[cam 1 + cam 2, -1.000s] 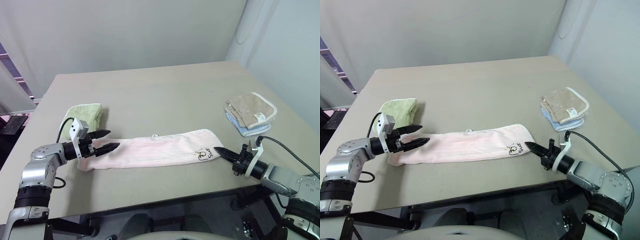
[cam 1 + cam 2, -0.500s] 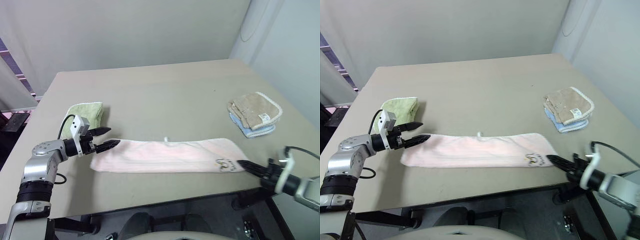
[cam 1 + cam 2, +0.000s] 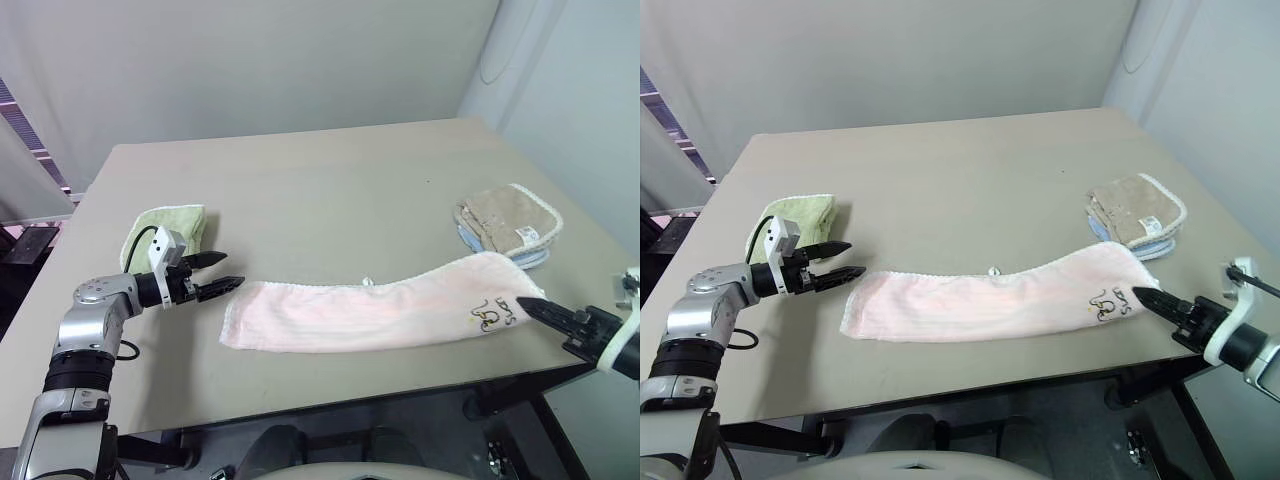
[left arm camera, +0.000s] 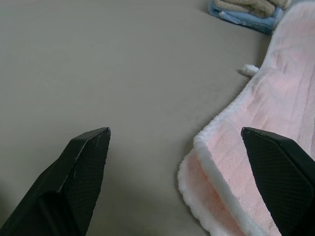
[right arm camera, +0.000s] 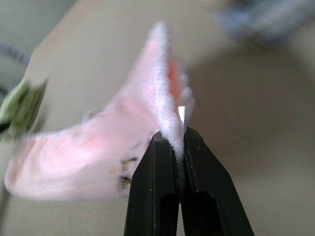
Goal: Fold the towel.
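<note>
The towel (image 3: 360, 315), a long pale pink strip with a dark embroidered mark (image 3: 487, 312) near its right end, lies across the table's front. My right gripper (image 3: 527, 305) is shut on the right end's edge and holds it lifted off the table, as the right wrist view shows (image 5: 173, 135). The left gripper (image 3: 230, 271) hovers open just left of the towel's left end (image 4: 221, 162) without touching it; its two fingers (image 4: 83, 167) stand wide apart.
A light-green folded cloth (image 3: 172, 228) lies behind the left gripper. A beige cloth with white trim (image 3: 505, 222) sits on a blue cloth at the right edge. The table (image 3: 330, 190) has its front edge close below the towel.
The right gripper rose and swung right, dragging the towel rightward and lifting its right end. The towel's left end slid away from the left gripper, which stayed in place.
</note>
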